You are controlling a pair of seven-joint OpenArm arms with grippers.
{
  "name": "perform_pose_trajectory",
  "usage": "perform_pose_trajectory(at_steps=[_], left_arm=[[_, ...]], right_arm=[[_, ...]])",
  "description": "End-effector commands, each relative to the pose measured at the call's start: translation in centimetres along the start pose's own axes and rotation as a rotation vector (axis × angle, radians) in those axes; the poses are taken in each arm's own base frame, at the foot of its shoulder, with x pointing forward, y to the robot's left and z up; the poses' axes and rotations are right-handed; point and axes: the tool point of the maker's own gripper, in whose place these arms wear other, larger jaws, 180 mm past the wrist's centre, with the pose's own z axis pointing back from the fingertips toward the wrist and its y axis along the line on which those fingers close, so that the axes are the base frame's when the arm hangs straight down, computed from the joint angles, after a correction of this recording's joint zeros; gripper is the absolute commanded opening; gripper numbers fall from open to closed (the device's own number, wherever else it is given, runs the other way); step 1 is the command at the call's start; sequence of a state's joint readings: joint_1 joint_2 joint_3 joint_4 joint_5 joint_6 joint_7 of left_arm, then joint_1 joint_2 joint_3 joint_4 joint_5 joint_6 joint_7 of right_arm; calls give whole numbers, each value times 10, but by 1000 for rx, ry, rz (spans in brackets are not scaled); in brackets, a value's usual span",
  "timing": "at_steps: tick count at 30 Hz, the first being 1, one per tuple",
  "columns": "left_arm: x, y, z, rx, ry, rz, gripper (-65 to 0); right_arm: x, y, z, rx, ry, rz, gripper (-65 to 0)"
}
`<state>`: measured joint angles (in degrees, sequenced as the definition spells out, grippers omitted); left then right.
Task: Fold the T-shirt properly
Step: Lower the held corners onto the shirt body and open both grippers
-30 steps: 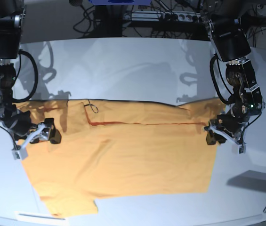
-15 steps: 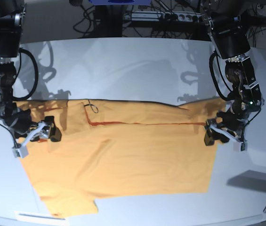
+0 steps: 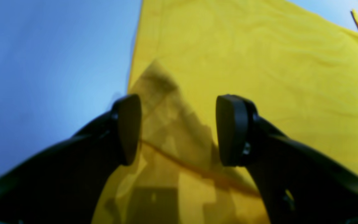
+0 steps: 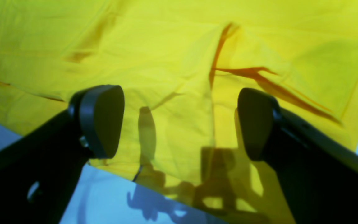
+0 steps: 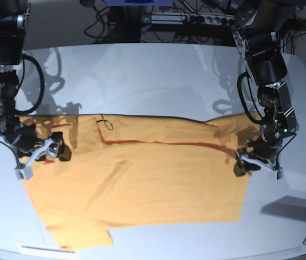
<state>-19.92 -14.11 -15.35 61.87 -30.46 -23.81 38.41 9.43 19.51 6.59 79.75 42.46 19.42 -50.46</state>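
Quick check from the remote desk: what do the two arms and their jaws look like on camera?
Both arms are black and boxy, with black cable loops at the wrists and small green lights. The left gripper and right gripper have white brackets in the base view. Up close, each fingertip is a rounded, matte black pad.

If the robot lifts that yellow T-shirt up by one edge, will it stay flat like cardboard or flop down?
Probably flop. The T-shirt lies wrinkled and already folded over on itself, so it looks soft. It seems thin and likely light. Pushed, it would probably bunch up on the table rather than slide whole.
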Motion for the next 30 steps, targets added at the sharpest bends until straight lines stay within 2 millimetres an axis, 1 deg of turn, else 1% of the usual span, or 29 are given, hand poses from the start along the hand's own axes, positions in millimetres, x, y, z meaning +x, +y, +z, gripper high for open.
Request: perform_pose_trajectory(at_steps=[1,2,5,9,12,14,15,16,17,18,20,22,25,27,29,30], left_arm=[[37,-4,2,-16,-101,-10,-272],[39,-4,2,-17,-110,-9,-272],[57,-9,0,-26,-143,-10,-272],[67,-12,1,-32,-165,-17,-272],[83,-23,11,-45,-209,-67,-275],[79,-28,21,-45,-201,-109,-277],[78,-32,27,-47,-194,-132,-279],[78,-36,33,-50,-189,-155,-282],[79,-43,40,-55,-194,-181,-301],[77,-49,46,-61,-196,-197,-331],[74,-56,59,-63,-211,-234,-427],[67,-59,69,-60,-212,-265,-521],[52,-59,78,-57,-192,-283,-650],[40,-56,80,-53,-168,-282,-650],[31,-53,80,-49,-148,-280,-650],[26,-51,81,-45,-136,-277,-650]], right_arm=[[22,1,6,5,-59,22,-115],[21,1,6,5,-58,21,-115],[17,0,6,4,-49,18,-115],[16,-1,7,0,-52,13,-115],[17,-2,7,-2,-53,13,-115],[19,-6,10,-11,-53,22,-116],[22,-9,14,-21,-57,36,-116],[26,-8,16,-22,-65,48,-116],[32,-6,20,-22,-80,68,-116],[37,-2,23,-19,-95,86,-118],[41,5,30,-14,-114,116,-128],[40,10,35,-12,-119,136,-177],[28,10,35,-12,-99,131,-286],[22,9,35,-12,-87,126,-353],[21,9,34,-11,-86,124,-424],[21,9,34,-11,-86,124,-474]])
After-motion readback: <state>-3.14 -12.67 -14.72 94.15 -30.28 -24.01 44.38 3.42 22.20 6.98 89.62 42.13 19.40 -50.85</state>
